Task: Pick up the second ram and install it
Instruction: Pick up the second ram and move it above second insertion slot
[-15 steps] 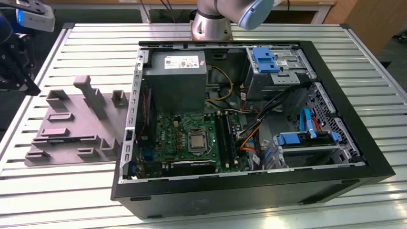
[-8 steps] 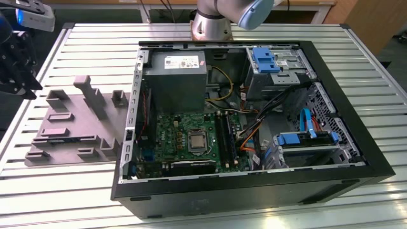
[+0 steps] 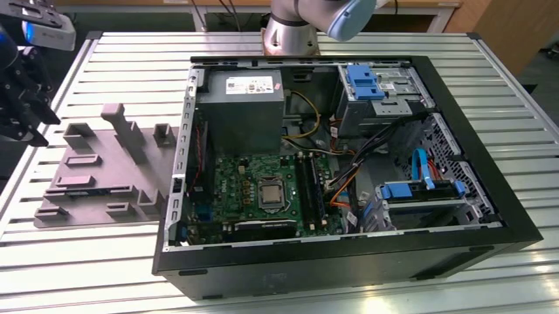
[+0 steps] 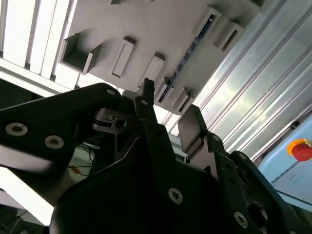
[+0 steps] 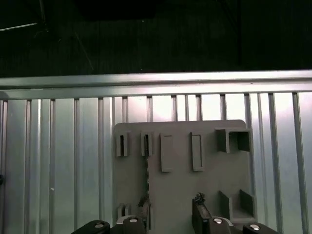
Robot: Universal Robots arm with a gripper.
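Second ram (image 4: 187, 56): dark stick lying in fixture (image 4: 146, 29) groove.

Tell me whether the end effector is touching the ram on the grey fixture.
Apart. In the exterior view the end effector hangs beside the fixture, clear of the ram.

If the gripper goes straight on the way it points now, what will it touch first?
Probably the fixture plate, near the ram held in it. In the first wrist view the open gripper points at that spot with nothing in between. The depth is unclear.
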